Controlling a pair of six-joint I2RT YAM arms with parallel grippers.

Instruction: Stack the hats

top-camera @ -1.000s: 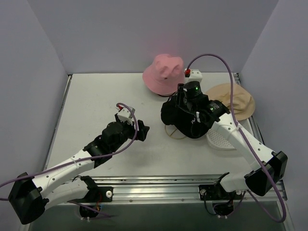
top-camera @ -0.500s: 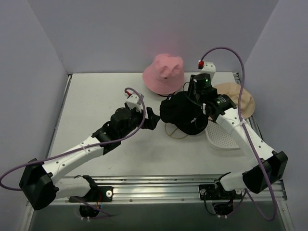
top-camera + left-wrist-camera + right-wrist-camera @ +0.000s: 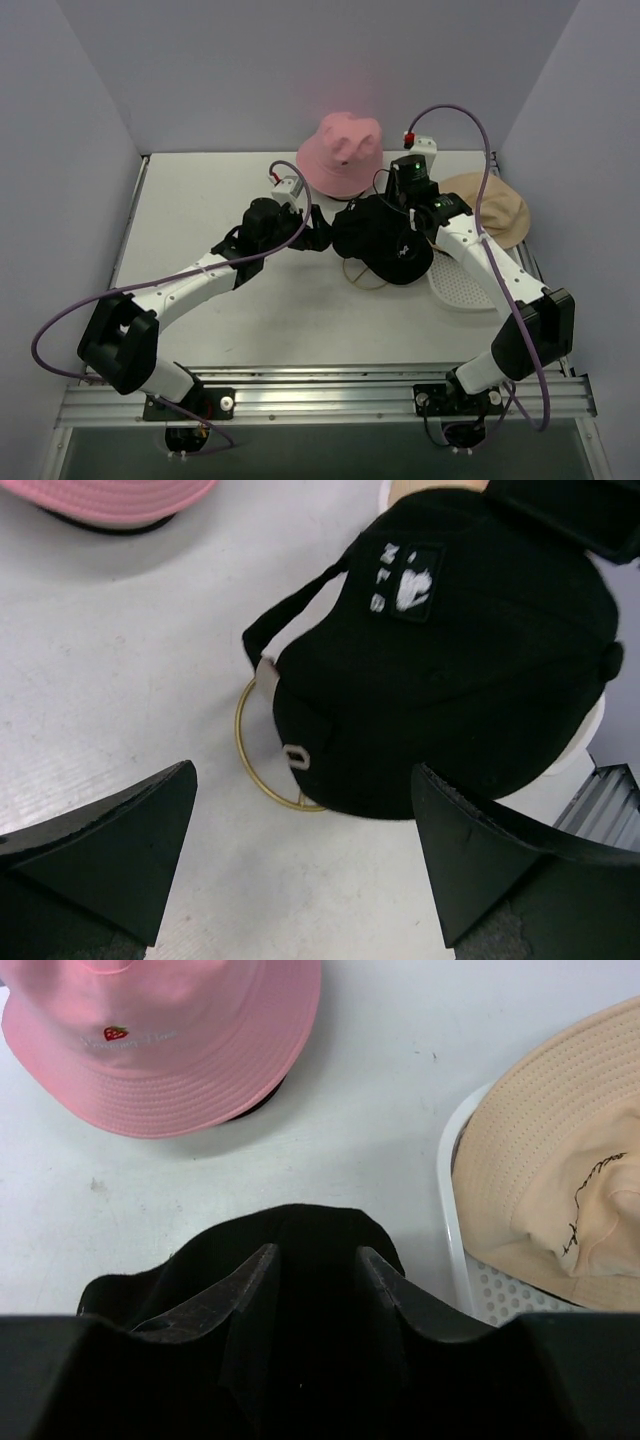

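Left tool now stands just beside the black baseball cap, up from the middle of the desk. Right tool, pinching the cap, now sits farther back.

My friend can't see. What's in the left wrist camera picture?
A black baseball cap with a white logo sits over a gold wire ring, ahead of the wide-open left claw. A pink hat peeks in top left.
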